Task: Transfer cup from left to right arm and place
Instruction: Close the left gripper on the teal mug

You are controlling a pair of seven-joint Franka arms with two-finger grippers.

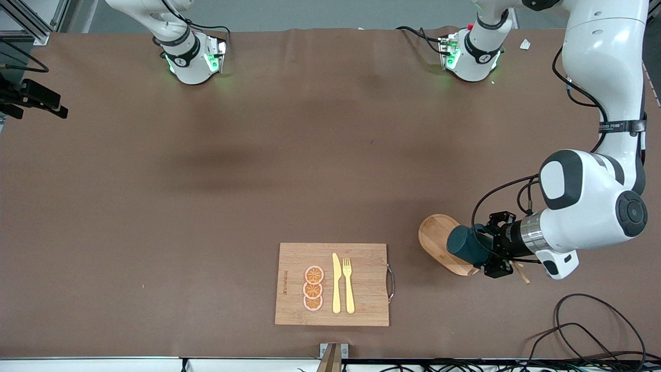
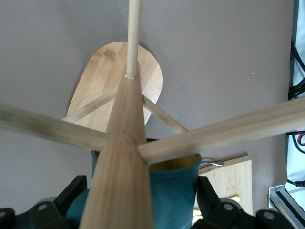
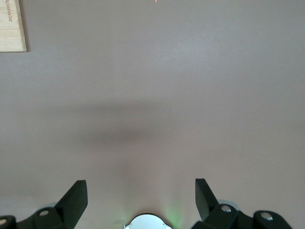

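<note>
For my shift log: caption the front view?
Left gripper is about to grip the cup at the wooden peg rack; right arm waits.

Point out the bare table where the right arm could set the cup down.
Bare brown table runs from the cutting board toward the right arm's end and up to the arm bases. It is crowded at the left arm's end: the left gripper is about to grip the cup at the wooden peg rack.

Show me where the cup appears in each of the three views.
Front view: cup at the left gripper, over the rack.
Left wrist view: cup between the fingers, under the rack's pegs.
Right wrist view: not in it.
Shared landmark: board.
</note>
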